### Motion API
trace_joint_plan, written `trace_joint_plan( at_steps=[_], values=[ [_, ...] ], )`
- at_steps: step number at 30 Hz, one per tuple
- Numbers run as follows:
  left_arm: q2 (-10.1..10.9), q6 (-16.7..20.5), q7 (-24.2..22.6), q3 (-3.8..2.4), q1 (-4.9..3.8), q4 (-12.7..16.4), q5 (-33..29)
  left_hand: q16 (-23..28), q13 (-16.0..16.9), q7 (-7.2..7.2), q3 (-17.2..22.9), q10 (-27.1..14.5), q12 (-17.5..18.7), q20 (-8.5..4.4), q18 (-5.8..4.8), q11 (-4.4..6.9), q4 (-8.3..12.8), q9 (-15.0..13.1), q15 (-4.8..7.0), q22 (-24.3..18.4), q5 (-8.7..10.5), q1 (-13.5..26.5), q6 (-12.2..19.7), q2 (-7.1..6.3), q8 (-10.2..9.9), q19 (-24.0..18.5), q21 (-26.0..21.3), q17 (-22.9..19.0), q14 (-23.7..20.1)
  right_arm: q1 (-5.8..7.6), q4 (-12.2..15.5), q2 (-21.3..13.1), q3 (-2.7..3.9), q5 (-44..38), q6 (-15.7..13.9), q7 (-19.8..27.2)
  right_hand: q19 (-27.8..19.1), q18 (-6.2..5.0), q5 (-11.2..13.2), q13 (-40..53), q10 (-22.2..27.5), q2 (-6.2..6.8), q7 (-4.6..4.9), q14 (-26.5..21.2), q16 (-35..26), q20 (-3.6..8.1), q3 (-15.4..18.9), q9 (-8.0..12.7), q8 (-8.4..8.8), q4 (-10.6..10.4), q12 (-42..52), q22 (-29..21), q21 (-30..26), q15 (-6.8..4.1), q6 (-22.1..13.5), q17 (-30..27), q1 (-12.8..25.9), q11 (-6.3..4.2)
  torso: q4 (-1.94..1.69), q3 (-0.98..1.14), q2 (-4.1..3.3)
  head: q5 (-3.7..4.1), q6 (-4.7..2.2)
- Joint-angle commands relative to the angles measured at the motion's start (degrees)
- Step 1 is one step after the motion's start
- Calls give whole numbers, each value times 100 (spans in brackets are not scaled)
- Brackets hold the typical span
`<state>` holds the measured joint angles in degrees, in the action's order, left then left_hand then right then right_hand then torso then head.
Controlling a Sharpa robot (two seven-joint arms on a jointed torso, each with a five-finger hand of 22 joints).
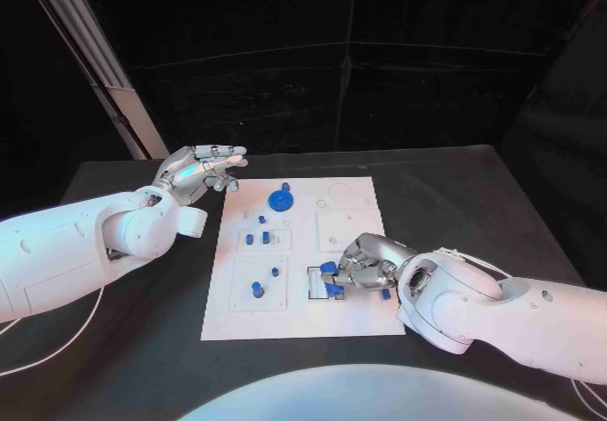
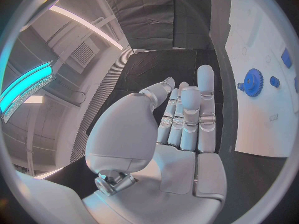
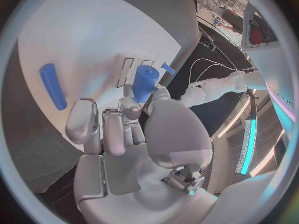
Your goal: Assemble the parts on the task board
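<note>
The white task board (image 1: 303, 316) lies in the middle of the black table. My right hand (image 1: 363, 268) hangs over its near right part and pinches a short blue cylinder (image 3: 144, 82) between thumb and fingers; the cylinder (image 1: 328, 267) stands about upright over a small fixture. A blue rod (image 3: 53, 84) lies flat on the board (image 3: 81, 35) beside the hand. My left hand (image 1: 203, 172) is raised off the board's far left corner, fingers stretched out (image 2: 187, 119), holding nothing. A blue gear (image 1: 281, 202) sits at the far left of the board.
Several small blue pegs stand in the board's left plates, among them a pair (image 1: 260, 238) and one (image 1: 257, 288) nearer me. The gear (image 2: 253, 81) and a peg (image 2: 274, 81) lie beyond my left fingertips. Bare black table (image 1: 506, 202) surrounds the board.
</note>
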<state>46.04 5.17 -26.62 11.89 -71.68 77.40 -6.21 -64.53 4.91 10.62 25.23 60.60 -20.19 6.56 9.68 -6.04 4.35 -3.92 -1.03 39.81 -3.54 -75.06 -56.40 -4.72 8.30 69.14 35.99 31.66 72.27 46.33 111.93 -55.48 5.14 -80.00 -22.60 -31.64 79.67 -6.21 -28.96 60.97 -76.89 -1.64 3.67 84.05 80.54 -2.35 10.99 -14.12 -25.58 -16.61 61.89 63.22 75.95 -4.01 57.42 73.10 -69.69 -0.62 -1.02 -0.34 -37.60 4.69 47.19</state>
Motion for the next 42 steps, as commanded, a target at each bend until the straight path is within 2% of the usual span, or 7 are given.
trace_joint_plan(
  at_steps=[1, 10, 15, 18, 21, 30, 42],
  values=[
    [-7, -81, -4, -4, -6, 13, -14, 29, -2, 3, -44, -37, -19, 16, 76, -7, 4, 7, -6, -6, 16, 1, 27, 34, 35, -11, -26, -6, -53, 8, -34, 88, 3, 96, 172, -91, 2, 82, 44, 10, -32, 16, -6, 282, 5, 42, 44, -16, 3, -14, -35, 3, 27, -47, 50, 4, 82, -10, 6, 5, -3, -20, 9],
    [-10, -86, -2, -5, -7, 19, -14, 29, -2, 3, -44, -37, -19, 16, 76, -7, 4, 7, -6, -6, 16, 1, 27, 34, 35, -11, -26, -6, -53, 9, -118, 226, 3, 32, 172, -145, 2, 82, 380, -10, -43, -18, -29, 277, -18, 65, 177, -52, 45, -10, -114, -7, 19, -66, 125, -17, 249, -30, 7, 3, 7, -52, 22],
    [-12, -86, -1, -5, -7, 19, -14, 29, -2, 3, -44, -37, -19, 16, 76, -7, 4, 7, -6, -6, 16, 1, 27, 34, 35, -11, -26, -6, -53, 9, -157, 269, 3, -13, 182, -160, 0, 83, 1430, -55, -26, -28, -25, 261, -73, 69, 397, -94, 98, -7, -229, -21, 5, -66, 145, -84, 542, -24, 6, 3, 7, -65, 27],
    [-12, -87, 0, -5, -7, 21, -14, 29, -2, 3, -44, -37, -19, 16, 76, -7, 4, 7, -6, -6, 16, 1, 27, 34, 35, -11, -26, -6, -53, 9, -182, 299, 3, -84, 167, -164, -22, 79, 2250, -156, 45, 184, -4, 247, -126, 54, 472, -126, 147, -20, -396, -59, -23, -55, 113, -143, 855, -5, 7, 4, 4, -71, 17],
    [-11, -87, 0, -5, -7, 22, -14, 29, -2, 3, -44, -37, -19, 16, 76, -7, 4, 7, -6, -6, 16, 1, 27, 34, 35, -11, -26, -6, -53, 9, -194, 312, 3, -161, 172, -171, -42, 70, 2543, -431, 200, 495, 15, 244, -150, 44, 282, -151, 180, -35, -737, -90, -46, -33, 73, -160, 1107, 16, 11, 5, 5, -82, 16],
    [2, -84, 4, -5, -7, 29, -14, 29, -2, 3, -44, -37, -19, 16, 76, -7, 4, 7, -6, -6, 16, 1, 27, 34, 35, -11, -26, -6, -53, 9, -175, 291, 3, -321, 185, -170, -49, 67, 2574, -573, 247, 718, 21, 244, -168, 35, -24, -196, 192, -35, -931, -102, -57, -29, 64, -167, 1289, 19, 17, 8, 6, -91, 14],
    [1, -90, 5, -5, -7, 22, -14, 29, -2, 3, -44, -37, -19, 16, 76, -7, 4, 7, -6, -6, 16, 1, 27, 34, 35, -11, -26, -6, -53, 9, -102, 276, 4, -420, 359, -70, -18, 80, 2052, -458, 136, 579, 4, 267, -147, 50, -289, -325, 181, 369, -888, -38, -24, -47, 91, -87, -274, -4, 13, 9, 5, -84, 13]
  ],
)
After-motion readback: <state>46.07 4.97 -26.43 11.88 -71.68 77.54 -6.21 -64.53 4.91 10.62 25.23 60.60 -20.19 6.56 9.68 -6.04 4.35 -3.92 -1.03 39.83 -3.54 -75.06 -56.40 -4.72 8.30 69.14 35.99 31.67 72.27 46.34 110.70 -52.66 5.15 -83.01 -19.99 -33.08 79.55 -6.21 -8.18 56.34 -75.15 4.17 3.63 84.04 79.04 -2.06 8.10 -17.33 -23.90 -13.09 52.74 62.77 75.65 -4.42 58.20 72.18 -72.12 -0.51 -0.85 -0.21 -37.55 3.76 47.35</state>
